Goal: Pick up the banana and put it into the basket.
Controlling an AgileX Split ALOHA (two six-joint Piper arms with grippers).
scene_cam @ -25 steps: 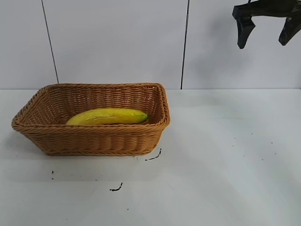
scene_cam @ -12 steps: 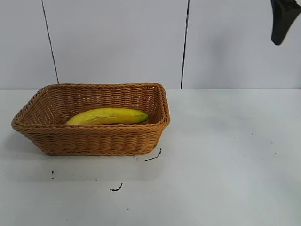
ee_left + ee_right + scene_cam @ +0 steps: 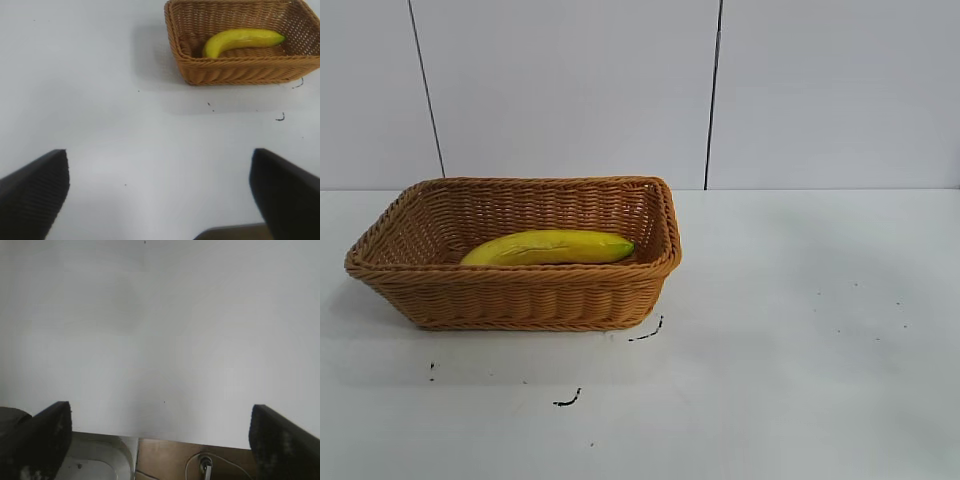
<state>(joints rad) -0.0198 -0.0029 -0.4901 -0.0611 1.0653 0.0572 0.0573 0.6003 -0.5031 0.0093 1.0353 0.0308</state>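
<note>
Exterior view: the basket, a rectangular tan-brown wicker container with flaring sides and a braided rim, stands on the white table toward its left half. The banana lies inside it on the woven floor, lengthwise along the basket's long axis. Its skin is smooth and yellow, its curve shallow, and the end nearer the basket's right wall is greenish-dark. The opposite end is partly hidden behind the near wall. A few small dark marks dot the table just in front of the basket. Neither arm appears in this view.

Left wrist view: the basket sits well away from the left gripper, with bare table between them. The banana shows its full curve here, with 1 end bent down toward the near wall; the stem detail is probably too small to make out. The 2 dark fingers of the left gripper stand wide apart with nothing between them.

Right wrist view: the right gripper hangs over bare table near the table's edge, with its 2 dark fingers likewise spread wide and holding nothing. Neither basket nor banana appears in this view.
</note>
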